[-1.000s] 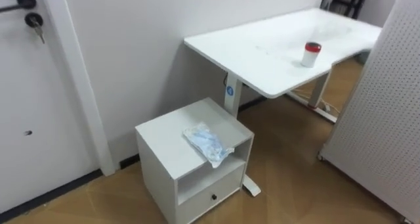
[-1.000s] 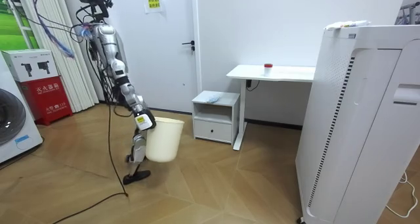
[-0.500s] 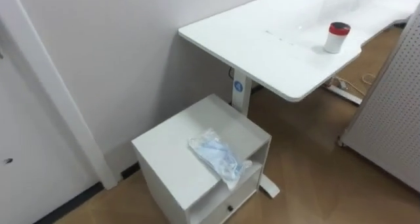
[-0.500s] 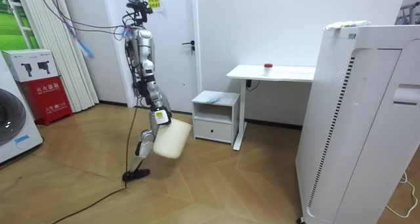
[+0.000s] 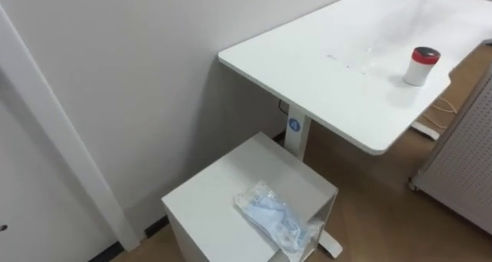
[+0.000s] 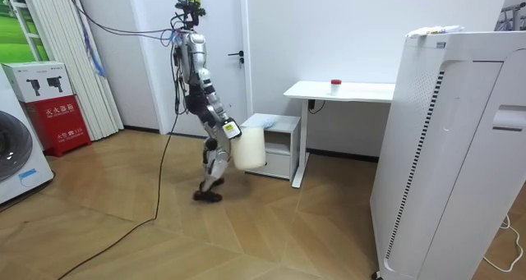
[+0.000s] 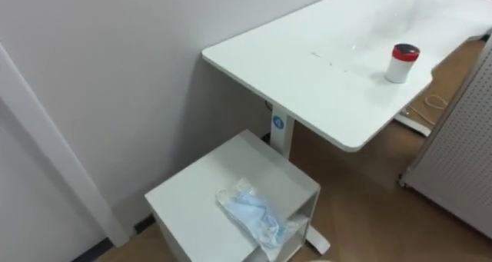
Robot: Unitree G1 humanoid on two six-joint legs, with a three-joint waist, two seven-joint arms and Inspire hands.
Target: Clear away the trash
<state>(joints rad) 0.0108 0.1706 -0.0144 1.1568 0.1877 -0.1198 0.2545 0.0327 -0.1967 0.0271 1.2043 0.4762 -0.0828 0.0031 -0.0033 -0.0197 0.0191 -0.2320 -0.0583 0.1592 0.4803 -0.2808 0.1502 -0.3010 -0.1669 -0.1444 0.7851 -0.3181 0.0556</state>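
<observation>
Right hand (image 6: 229, 130) is carrying the bin (image 6: 250, 148) beside the cabinet (image 5: 223, 193), grip indiscernible. The bin, hanging, is clear of the wrapper (image 5: 275, 220).

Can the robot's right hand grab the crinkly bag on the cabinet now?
Probably not yet. The right hand hangs low carrying the bin, beside the cabinet. The bag lies bare on top, so nothing else blocks it.
</observation>
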